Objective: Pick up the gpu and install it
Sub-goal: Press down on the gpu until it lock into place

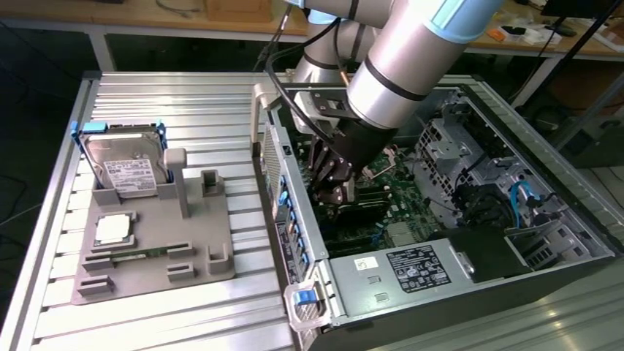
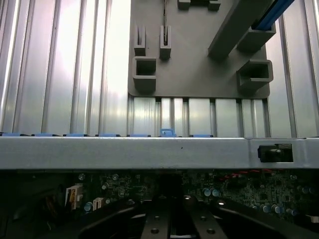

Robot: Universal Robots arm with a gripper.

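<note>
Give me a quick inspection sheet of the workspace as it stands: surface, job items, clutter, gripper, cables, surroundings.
Surface: ribbed metal table, grey parts holder on it.
Job's things: gpu not made out; open computer case on the exterior view's right.
Clutter: hard drive upright in the holder; processor chip lying flat.
Gripper: gripper shut, down inside the case over the motherboard.
Cables: blue cables in the case; black cable along the arm.
Surroundings: wooden benches behind.

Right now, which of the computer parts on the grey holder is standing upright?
The silver hard drive with the white label and blue frame stands upright at the holder's far end; the processor lies flat, and the memory stick stands on its long edge in the slots.
</note>
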